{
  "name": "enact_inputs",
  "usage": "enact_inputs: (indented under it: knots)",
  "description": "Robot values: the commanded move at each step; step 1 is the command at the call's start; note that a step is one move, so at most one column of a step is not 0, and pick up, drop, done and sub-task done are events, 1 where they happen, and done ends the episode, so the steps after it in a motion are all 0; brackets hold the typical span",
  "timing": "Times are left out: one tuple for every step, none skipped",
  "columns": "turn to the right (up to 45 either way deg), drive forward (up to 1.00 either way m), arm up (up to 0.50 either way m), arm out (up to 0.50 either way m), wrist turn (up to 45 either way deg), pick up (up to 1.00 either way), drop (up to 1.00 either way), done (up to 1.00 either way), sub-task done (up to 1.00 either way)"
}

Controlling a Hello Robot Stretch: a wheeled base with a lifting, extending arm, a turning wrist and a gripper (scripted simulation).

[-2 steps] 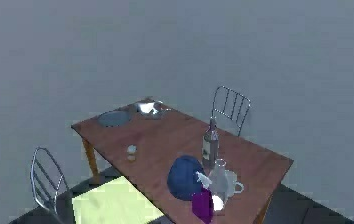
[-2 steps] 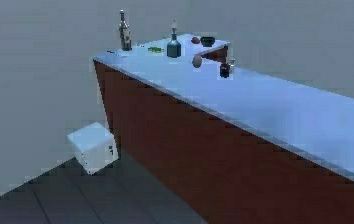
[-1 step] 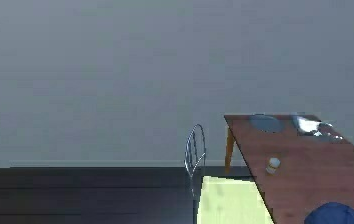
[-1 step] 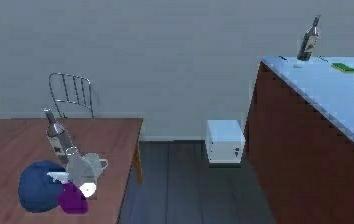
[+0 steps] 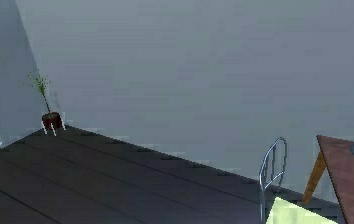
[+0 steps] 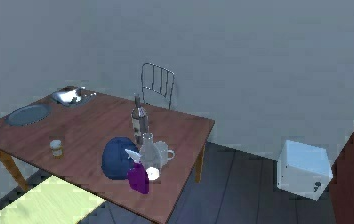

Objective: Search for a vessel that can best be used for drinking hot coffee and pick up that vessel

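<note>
White cup-like vessel [image 6: 161, 155] stood near the table [image 6: 85, 125] edge, probably reachable for me. Couldn't tell my gripper's state.

robot body: out of frame | colours: cannot tell | markings: cannot tell

Table [image 5: 347, 180] cut off by forward view's right edge. Arm side view: chair [image 6: 158, 82] lower part hidden behind the table; blue blob [image 6: 115, 155], purple blob [image 6: 138, 179] and pale vessel [image 6: 157, 154] overlap, too small to identify.
</note>
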Motion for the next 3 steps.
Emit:
enact_inputs:
  knots:
    - [0.0,0.0,0.5,0.0,0.0,0.0,0.0,0.0,0.0]
    - [0.0,0.0,0.22,0.0,0.0,0.0,0.0,0.0,0.0]
    - [0.0,0.0,0.0,0.42,0.0,0.0,0.0,0.0,0.0]
